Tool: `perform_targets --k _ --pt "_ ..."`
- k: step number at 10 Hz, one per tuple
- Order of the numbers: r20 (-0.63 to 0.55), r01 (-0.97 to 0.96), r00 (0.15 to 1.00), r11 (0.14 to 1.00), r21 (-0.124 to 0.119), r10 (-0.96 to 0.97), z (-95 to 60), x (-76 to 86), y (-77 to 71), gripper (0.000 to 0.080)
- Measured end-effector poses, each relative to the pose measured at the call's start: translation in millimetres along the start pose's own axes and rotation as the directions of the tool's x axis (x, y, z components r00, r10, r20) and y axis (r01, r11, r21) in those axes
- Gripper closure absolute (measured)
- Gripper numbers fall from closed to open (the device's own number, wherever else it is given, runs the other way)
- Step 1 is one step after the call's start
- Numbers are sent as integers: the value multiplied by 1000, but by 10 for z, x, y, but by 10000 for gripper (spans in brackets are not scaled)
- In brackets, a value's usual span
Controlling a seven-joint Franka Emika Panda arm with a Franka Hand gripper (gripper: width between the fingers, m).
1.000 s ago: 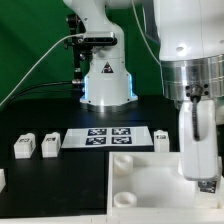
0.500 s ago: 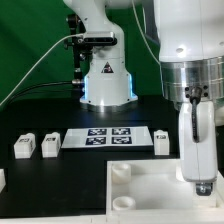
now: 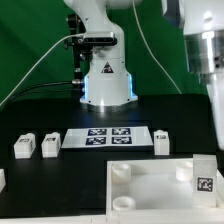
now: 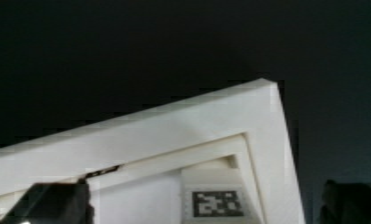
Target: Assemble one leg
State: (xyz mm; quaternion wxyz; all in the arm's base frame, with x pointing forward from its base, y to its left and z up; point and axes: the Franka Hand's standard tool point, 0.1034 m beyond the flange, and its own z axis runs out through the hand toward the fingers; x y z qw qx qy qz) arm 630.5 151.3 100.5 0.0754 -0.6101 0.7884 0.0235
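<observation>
A leg [image 3: 204, 178], a small white block with a tag on its face, stands upright on the near right corner of the large white tabletop [image 3: 150, 180]. Its tag also shows in the wrist view [image 4: 214, 203], on the tabletop corner [image 4: 182, 130]. My gripper [image 4: 200, 210] is open and empty above it, its dark fingertips [image 4: 49, 205] spread wide to either side and apart from the leg. In the exterior view my hand [image 3: 210, 60] is raised at the right edge and blurred. Three more legs lie on the table [image 3: 24, 146], [image 3: 50, 144], [image 3: 161, 140].
The marker board [image 3: 105, 137] lies between the loose legs behind the tabletop. The arm's base [image 3: 105, 80] stands at the back middle. A white part [image 3: 2, 178] shows at the exterior view's left edge. The tabletop has round sockets [image 3: 121, 171].
My gripper has let go of the leg and risen up and away. The leg now stands alone on the tabletop's corner.
</observation>
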Motion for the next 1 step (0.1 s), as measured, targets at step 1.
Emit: perform_targets --k 1 --pt "-4 3 1000 1000 -3 -3 30 22 5 150"
